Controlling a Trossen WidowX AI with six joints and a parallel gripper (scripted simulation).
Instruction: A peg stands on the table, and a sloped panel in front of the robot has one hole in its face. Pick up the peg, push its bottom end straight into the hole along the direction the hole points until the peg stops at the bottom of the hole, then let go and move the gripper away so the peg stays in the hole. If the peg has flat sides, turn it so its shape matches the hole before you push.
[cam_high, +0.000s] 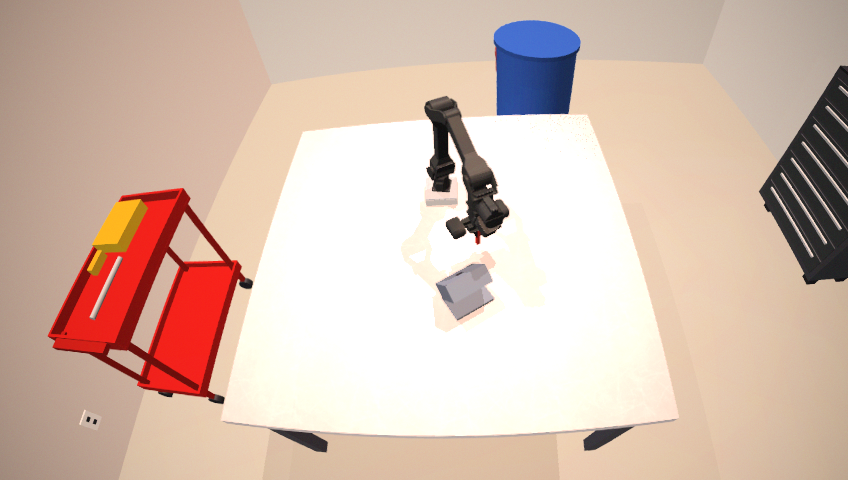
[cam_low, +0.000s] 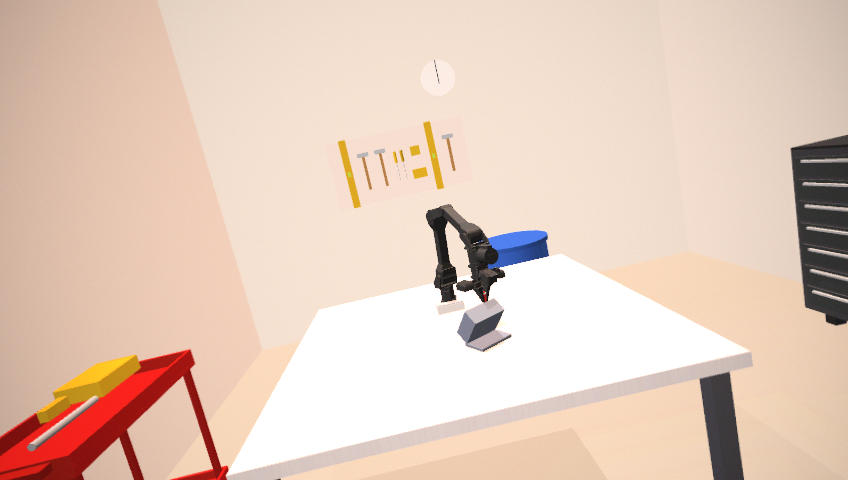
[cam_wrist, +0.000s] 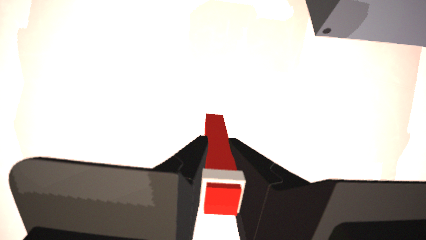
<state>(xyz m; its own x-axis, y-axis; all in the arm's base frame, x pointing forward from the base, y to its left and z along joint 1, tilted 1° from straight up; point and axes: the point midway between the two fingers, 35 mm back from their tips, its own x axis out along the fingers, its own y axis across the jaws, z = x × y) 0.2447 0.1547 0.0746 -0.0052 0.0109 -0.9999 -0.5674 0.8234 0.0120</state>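
Peg (cam_high: 477, 238) (cam_low: 484, 296) (cam_wrist: 218, 145) stands upright between the gripper's (cam_high: 477, 232) (cam_low: 486, 293) (cam_wrist: 218, 138) nearly closed jaws, gripped from both sides; the sloped panel (cam_high: 467, 289) (cam_low: 479, 321) (cam_wrist: 385, 22) lies apart, toward the tabletop's (cam_high: 357, 356) (cam_low: 416, 368) (cam_wrist: 100, 100) near edge, opposite the blue bin (cam_high: 536, 40) (cam_low: 518, 240), so the coming move should lift, then tilt that long axis to match the hole

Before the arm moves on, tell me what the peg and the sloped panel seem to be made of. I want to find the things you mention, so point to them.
Peg (cam_high: 477, 237) (cam_low: 485, 297) (cam_wrist: 217, 142): possibly painted plastic or wood; even red with flat faces, a pale band near the top, no grain.

Sloped panel (cam_high: 467, 286) (cam_low: 487, 321) (cam_wrist: 387, 22): matte grey, perhaps plastic or painted metal; flat faces, crisp edges, no bright glints.
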